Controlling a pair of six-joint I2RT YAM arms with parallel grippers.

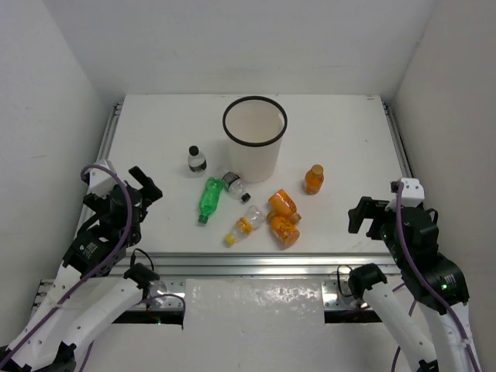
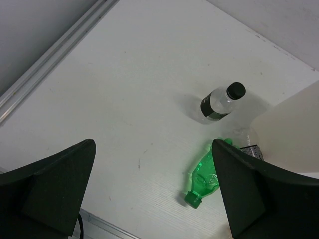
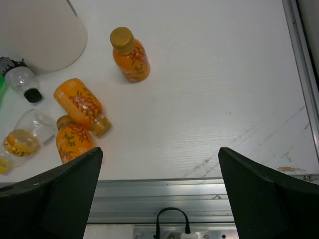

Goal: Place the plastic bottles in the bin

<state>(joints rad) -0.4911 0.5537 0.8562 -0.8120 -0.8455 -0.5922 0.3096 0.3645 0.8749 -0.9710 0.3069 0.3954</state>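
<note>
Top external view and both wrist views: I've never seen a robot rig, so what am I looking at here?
Two robot arms sit at the near edge of a table. The top view looks down from above; each wrist view comes from a camera on an arm, its dark fingers framing the shot. The left gripper and right gripper are open, holding nothing. On it: a white bin, a green bottle, three orange bottles, a yellow-capped clear bottle, two black-capped clear bottles.
</note>
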